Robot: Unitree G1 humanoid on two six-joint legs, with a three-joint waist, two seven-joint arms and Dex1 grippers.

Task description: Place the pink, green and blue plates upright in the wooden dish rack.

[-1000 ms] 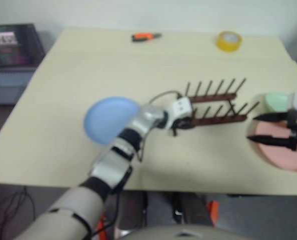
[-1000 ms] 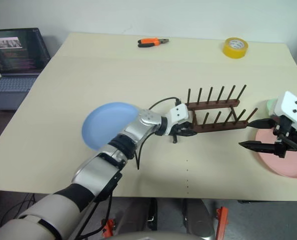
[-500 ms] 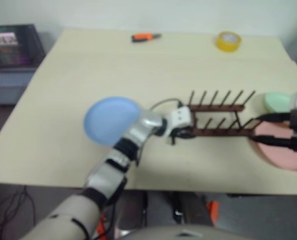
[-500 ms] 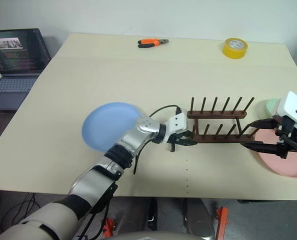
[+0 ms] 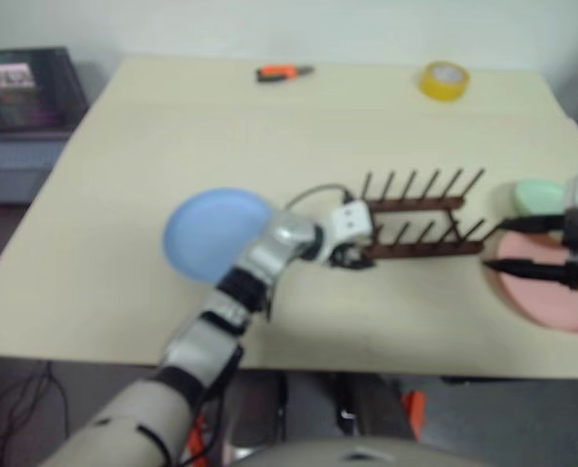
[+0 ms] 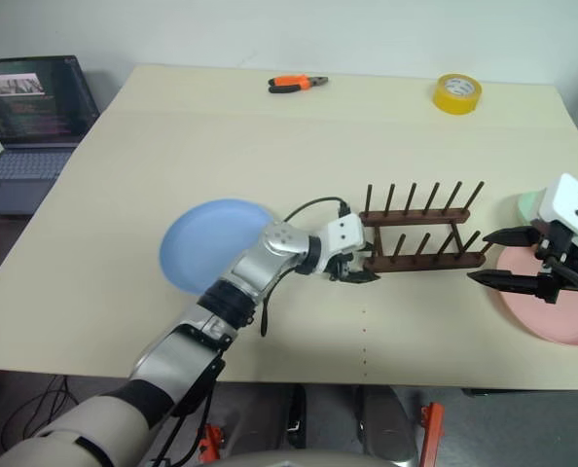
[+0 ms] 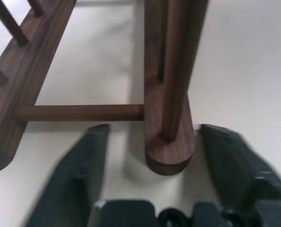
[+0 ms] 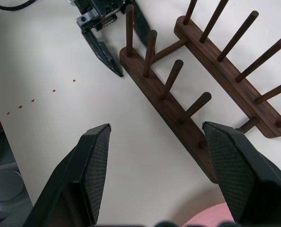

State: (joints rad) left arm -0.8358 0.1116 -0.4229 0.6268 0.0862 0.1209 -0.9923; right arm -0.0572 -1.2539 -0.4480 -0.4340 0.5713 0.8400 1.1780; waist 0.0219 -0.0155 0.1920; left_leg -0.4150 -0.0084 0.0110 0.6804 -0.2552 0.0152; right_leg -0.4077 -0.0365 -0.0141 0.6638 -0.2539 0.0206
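On the far left we see an open laptop [image 6: 28,117] beside the pale, matte tabletop [image 6: 172,146]. The blue plate [image 6: 211,243], round and shallow, lies flat, its near edge hidden by our left arm. Our left gripper [image 6: 360,268] sits at the near rail's end of the wooden dish rack [image 6: 420,233], fingers [image 7: 79,170] spread wide on either side of the rounded rail tip, not clamping it. The rack, dark-brown with thin upright pegs, holds no plates. At the tabletop's far edge lie orange pliers [image 6: 294,84] and a yellow tape roll [image 6: 457,92]. Our right gripper [image 6: 493,258] hovers, fingers wide and empty, over the pink plate [image 6: 552,311], which is cut off by the frame edge. The green plate [image 5: 537,197] is mostly hidden behind that gripper.
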